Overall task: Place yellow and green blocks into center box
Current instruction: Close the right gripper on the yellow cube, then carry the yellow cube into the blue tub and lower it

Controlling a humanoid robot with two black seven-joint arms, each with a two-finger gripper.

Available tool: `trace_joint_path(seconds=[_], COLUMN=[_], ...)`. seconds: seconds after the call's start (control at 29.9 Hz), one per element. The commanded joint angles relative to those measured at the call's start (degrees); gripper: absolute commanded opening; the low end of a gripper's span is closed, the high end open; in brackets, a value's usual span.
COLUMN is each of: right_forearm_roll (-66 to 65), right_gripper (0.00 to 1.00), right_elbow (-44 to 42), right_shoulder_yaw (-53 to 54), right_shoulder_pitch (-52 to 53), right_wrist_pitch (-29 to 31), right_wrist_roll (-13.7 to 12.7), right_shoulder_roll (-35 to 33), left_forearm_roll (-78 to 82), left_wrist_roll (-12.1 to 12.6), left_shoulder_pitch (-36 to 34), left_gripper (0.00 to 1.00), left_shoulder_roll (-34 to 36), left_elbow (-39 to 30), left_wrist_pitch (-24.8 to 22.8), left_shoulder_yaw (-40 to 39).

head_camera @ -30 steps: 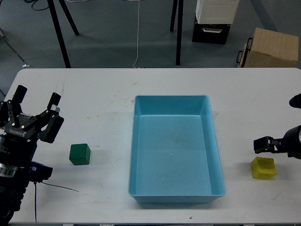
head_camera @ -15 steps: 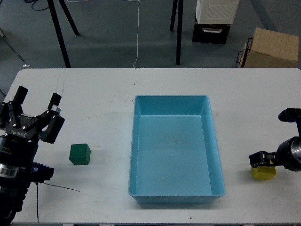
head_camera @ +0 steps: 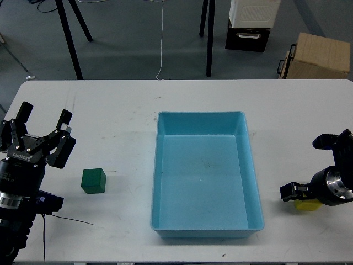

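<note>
Fingers spread wide on left gripper (head_camera: 43, 117), idle left of blue box (head_camera: 205, 175). Right gripper (head_camera: 300, 190) over yellow block (head_camera: 309, 205), right of box; grip impossible to judge. Green block (head_camera: 93, 180) untouched, left of box. Box empty: nothing delivered yet.

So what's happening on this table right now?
A two-armed robot is sorting blocks into the blue box, which is empty. Its right gripper is low over the yellow block, mostly hiding it; a grasp can't be confirmed. The left gripper is open, up-left of the green block, which sits untouched on the white table.
</note>
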Motion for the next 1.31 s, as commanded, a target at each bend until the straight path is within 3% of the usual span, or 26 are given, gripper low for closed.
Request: trace_joint_path(seconds=[0.0,0.23,0.37,0.54,0.7,0.94,1.0,1.1,1.14,1.21,1.24,1.27], right_forearm_roll=[-0.44,-0.09,0.26,6.39,16.16,16.70,16.79,16.87,16.88,16.96,16.96,16.96], right_gripper=[0.25,0.02,0.01,0.01,0.01,0.04,0.10,0.29,0.40,0.84,1.00,0.99], right_elbow=[0.01,0.54,0.89,2.03,1.77,-3.76,-5.17,-5.18,-5.18,-5.18,-5.09,-5.09], right_shoulder_yaw=[0.01,0.01,-0.07,-0.25,0.71,1.25,1.33,1.33,1.33,1.33,1.33,1.33], right_shoulder_pitch=[0.23,1.37,7.07,21.82,30.20,22.40,19.84,18.43,18.34,18.25,18.34,18.34], right_wrist_pitch=[-0.07,0.02,0.11,1.25,3.36,-0.15,-1.82,-4.54,-5.42,-5.96,-5.96,-5.87], right_wrist_roll=[-0.08,-0.08,-0.52,-0.35,0.27,0.27,0.18,0.18,0.18,0.18,0.18,0.18], right_shoulder_roll=[-0.08,-0.43,-0.61,0.53,13.78,32.69,35.51,37.36,37.54,37.54,37.45,37.45], left_forearm_roll=[0.02,0.02,0.02,0.02,0.02,0.02,0.02,0.02,0.02,0.02,0.02,0.02], left_wrist_roll=[0.00,0.00,0.00,0.00,-0.09,-0.09,-0.09,-0.09,-0.09,-0.09,-0.09,-0.09], left_shoulder_pitch=[0.00,0.00,0.00,0.09,0.00,-0.18,-0.18,-0.09,-0.09,-0.09,-0.09,-0.09], left_gripper=[1.00,1.00,1.00,1.00,1.00,1.00,1.00,1.00,1.00,1.00,1.00,1.00], left_shoulder_roll=[-0.04,-0.04,-0.04,-0.04,-0.12,-0.04,-0.04,-0.04,0.05,-0.04,-0.04,0.05], left_elbow=[0.02,0.02,0.02,0.02,0.02,0.02,0.02,0.02,0.02,0.02,0.02,0.02], left_wrist_pitch=[0.00,0.00,0.00,0.00,0.05,0.14,0.14,0.14,0.14,0.14,0.14,0.14], left_shoulder_yaw=[-0.01,-0.01,-0.01,-0.01,-0.01,-0.01,-0.01,-0.01,-0.01,-0.01,-0.01,-0.01])
